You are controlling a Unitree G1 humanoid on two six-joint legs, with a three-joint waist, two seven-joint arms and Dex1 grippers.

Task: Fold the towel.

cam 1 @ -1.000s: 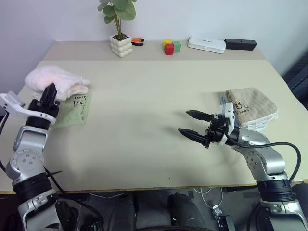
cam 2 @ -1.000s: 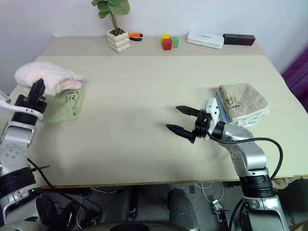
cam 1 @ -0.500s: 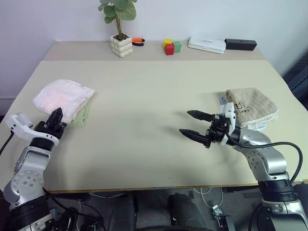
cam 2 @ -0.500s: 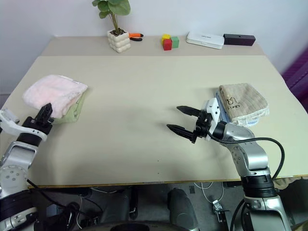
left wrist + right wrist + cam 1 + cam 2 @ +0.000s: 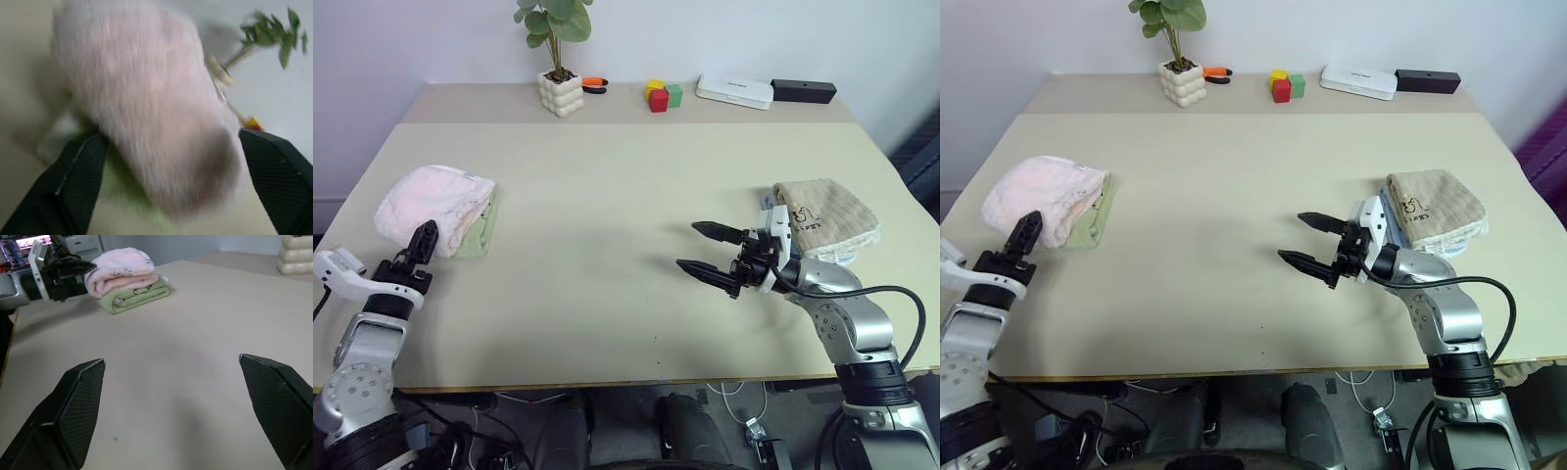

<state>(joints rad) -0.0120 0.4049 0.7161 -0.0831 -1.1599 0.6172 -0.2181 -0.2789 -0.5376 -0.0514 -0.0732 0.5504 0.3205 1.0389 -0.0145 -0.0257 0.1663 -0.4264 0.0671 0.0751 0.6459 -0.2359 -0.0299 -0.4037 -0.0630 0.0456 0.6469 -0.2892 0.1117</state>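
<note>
Black fingers (image 5: pixel 80 181) of our left gripper (image 5: pixel 176 186) stand wide apart, nothing between them; the pink towel (image 5: pixel 433 205) sits just ahead of the tips, folded, and we can't tell if they touch it. It rests on top of the green towel (image 5: pixel 479 231) at the table's (image 5: pixel 607 245) left edge. Our right gripper (image 5: pixel 710 251) hovers mid-right over the table, fingers also spread, empty, well apart from the pink towel. Beige towel (image 5: pixel 824 217) lies just behind it near the right edge; it carries a small dark mark, too small to read. Centre of the table is bare between the two grippers. Far edge holds a potted plant (image 5: pixel 556 59), coloured blocks (image 5: pixel 661 94), a white box (image 5: pixel 733 91) and a black box (image 5: pixel 803 91).
</note>
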